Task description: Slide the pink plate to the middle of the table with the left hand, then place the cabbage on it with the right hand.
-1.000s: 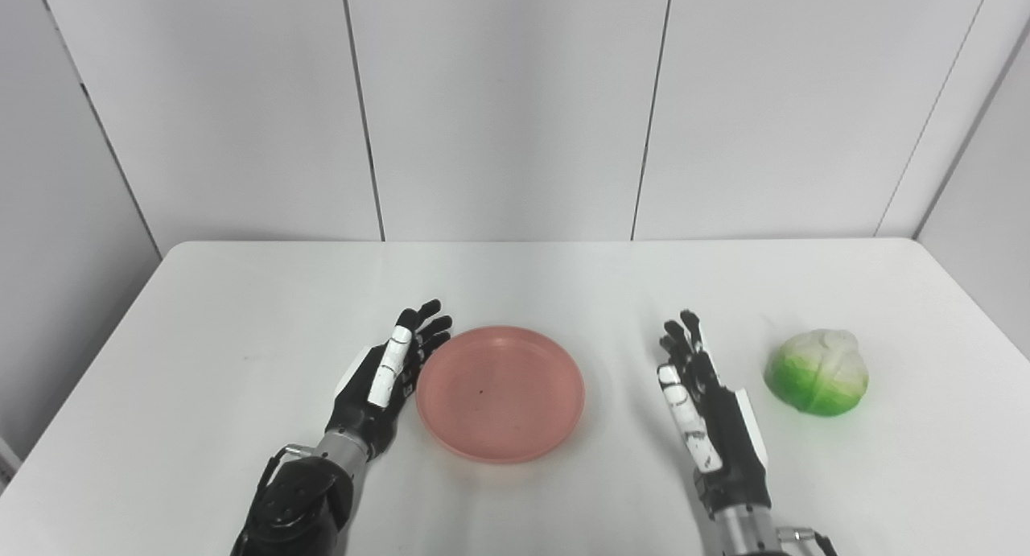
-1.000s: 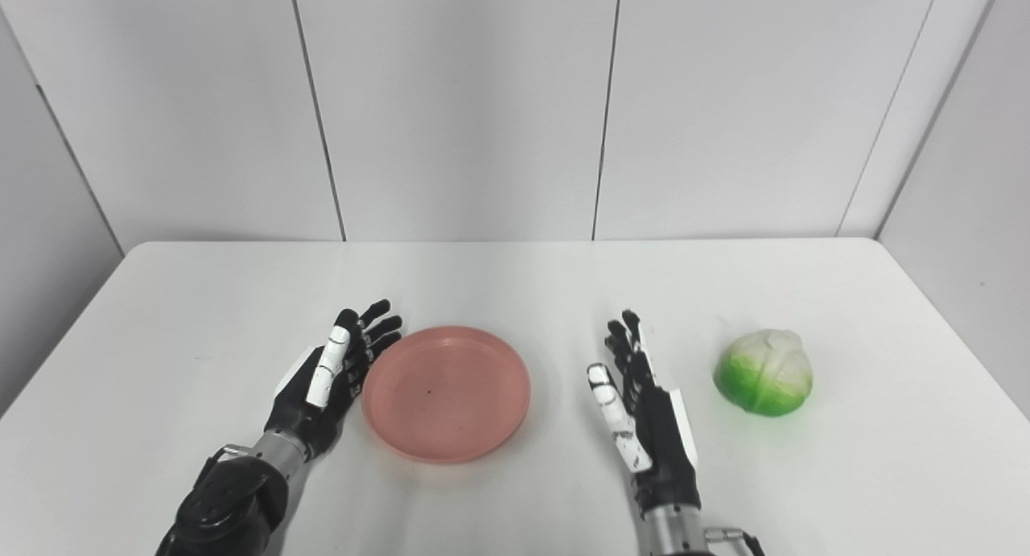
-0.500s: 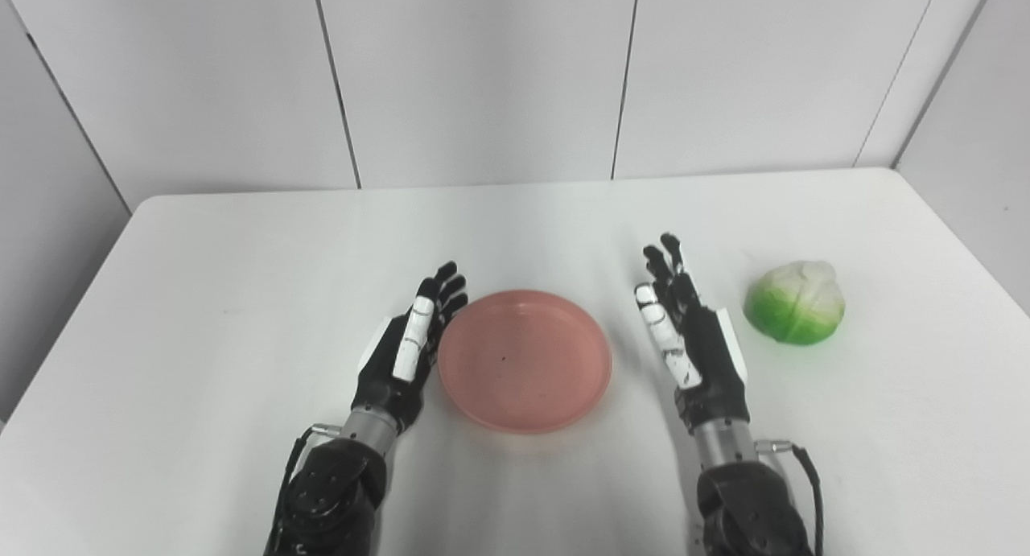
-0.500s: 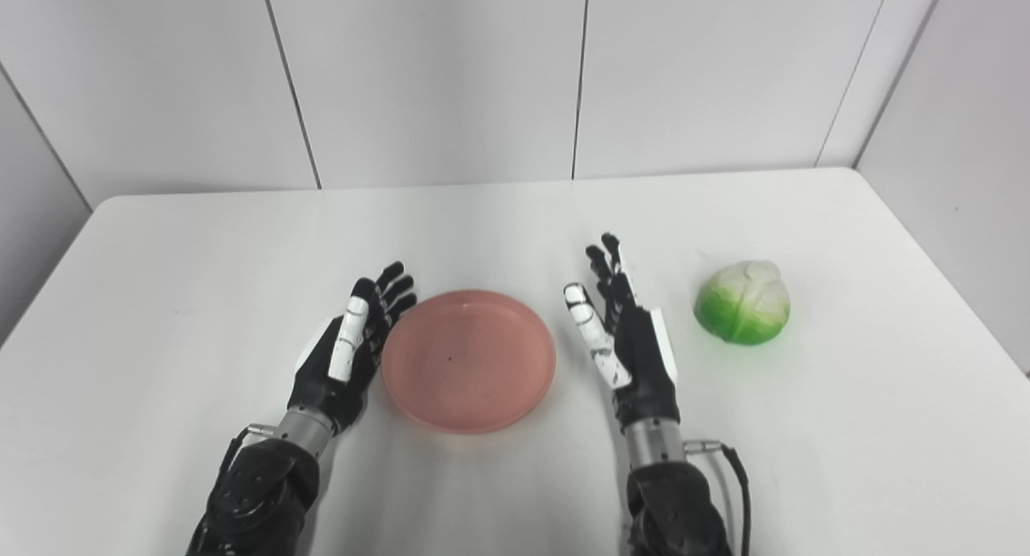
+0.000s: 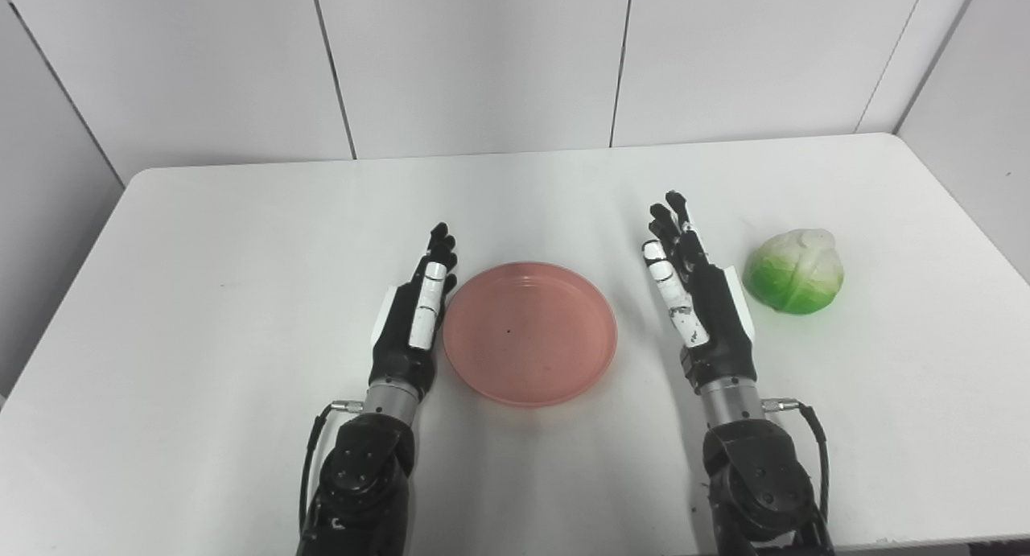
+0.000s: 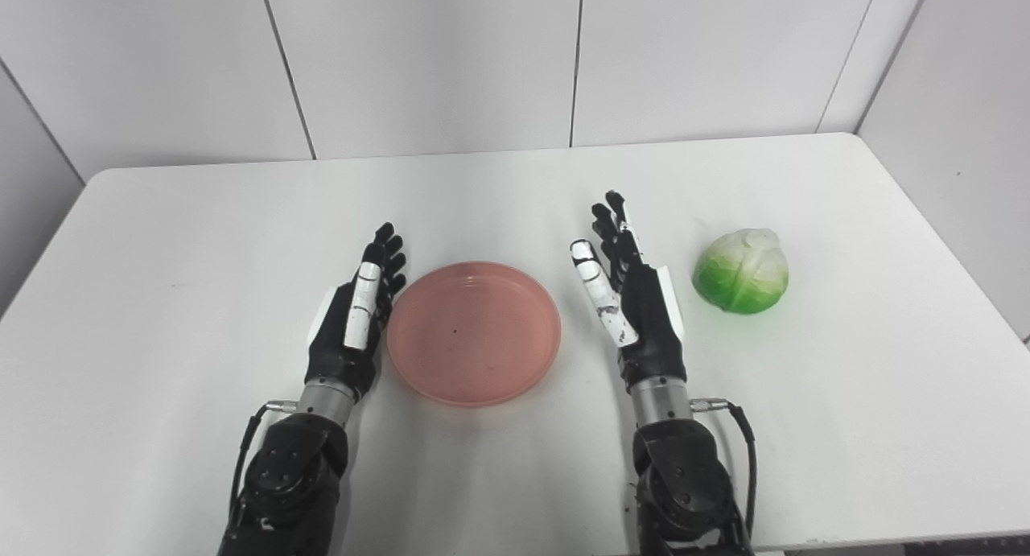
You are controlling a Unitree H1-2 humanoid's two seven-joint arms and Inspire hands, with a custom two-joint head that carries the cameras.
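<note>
The pink plate [image 5: 529, 331] lies flat near the middle of the white table, with nothing on it. My left hand [image 5: 414, 315] stands on edge right beside the plate's left rim, fingers straight and open, holding nothing. My right hand [image 5: 698, 302] is open too, upright on edge between the plate and the cabbage, apart from both. The green and white cabbage [image 5: 793, 270] rests on the table at the right, a short way beyond that hand.
The white table [image 5: 241, 242] ends at a grey panelled wall at the back. Its right edge [image 5: 966, 210] runs well to the right of the cabbage. Both forearms come in from the bottom edge of the picture.
The camera has tilted down, so the whole scene sits higher in the picture. My left hand's fingers have straightened along the plate's rim. The plate has slid to the right; the cabbage lies where it was.
</note>
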